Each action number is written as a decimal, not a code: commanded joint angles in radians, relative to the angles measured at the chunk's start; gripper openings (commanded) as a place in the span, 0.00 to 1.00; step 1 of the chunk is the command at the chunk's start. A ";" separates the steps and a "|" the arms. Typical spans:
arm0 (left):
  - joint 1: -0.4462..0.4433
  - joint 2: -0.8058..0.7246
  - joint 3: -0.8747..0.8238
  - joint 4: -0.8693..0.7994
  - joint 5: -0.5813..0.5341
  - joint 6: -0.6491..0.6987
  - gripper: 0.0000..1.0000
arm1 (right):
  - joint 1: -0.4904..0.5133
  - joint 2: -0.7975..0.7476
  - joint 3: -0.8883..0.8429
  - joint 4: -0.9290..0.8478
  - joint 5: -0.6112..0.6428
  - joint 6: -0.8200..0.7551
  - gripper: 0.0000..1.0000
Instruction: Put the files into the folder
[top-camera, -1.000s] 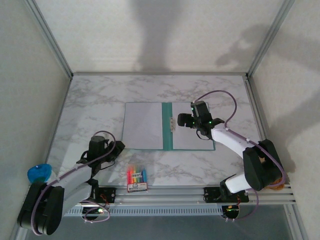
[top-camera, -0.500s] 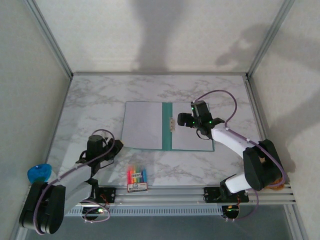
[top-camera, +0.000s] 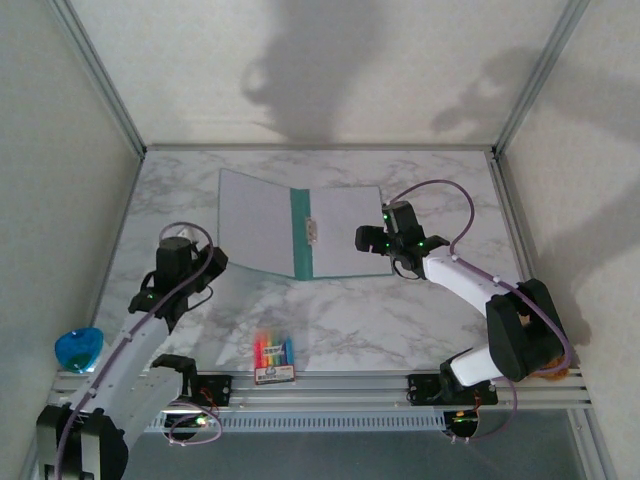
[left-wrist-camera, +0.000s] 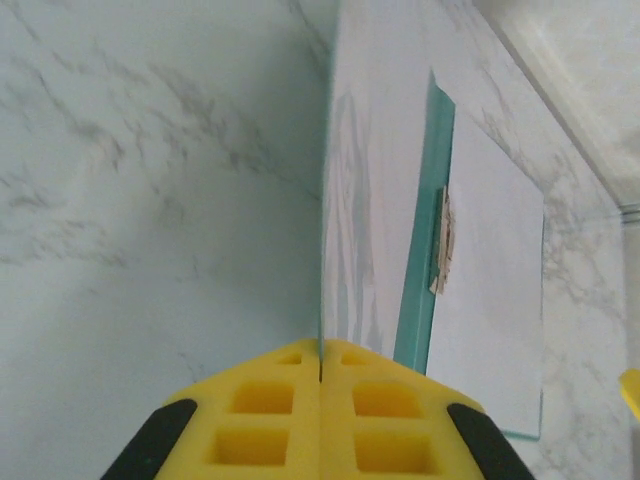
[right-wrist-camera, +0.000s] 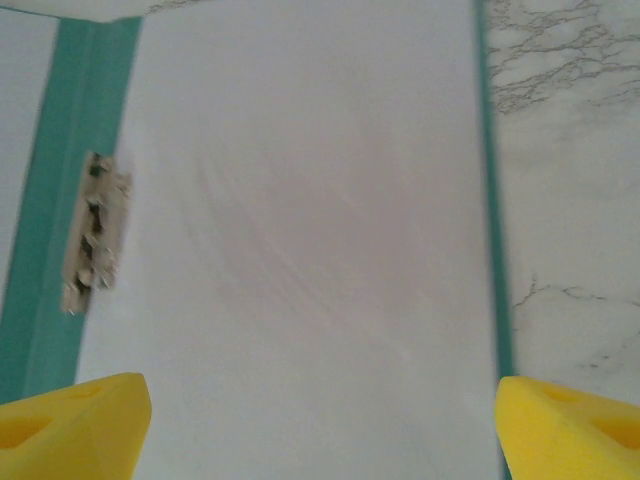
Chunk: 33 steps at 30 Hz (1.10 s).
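Teal folder (top-camera: 299, 234) edge pinched in left gripper (left-wrist-camera: 320, 352); open marble table (left-wrist-camera: 150, 200) alongside.

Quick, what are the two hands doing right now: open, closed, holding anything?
Left hand: closed, pinching the folder by its edge.
Right hand: open, holding nothing, over the file.
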 joint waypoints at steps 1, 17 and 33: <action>0.011 0.033 0.125 -0.162 -0.097 0.119 0.00 | -0.006 -0.007 0.021 -0.012 -0.001 0.009 0.89; -0.067 0.245 0.564 -0.529 -0.344 0.335 0.00 | -0.006 -0.008 0.023 -0.018 -0.005 0.008 0.89; -0.399 0.449 0.810 -0.594 -0.574 0.286 0.00 | -0.007 -0.005 0.023 -0.017 0.004 0.007 0.89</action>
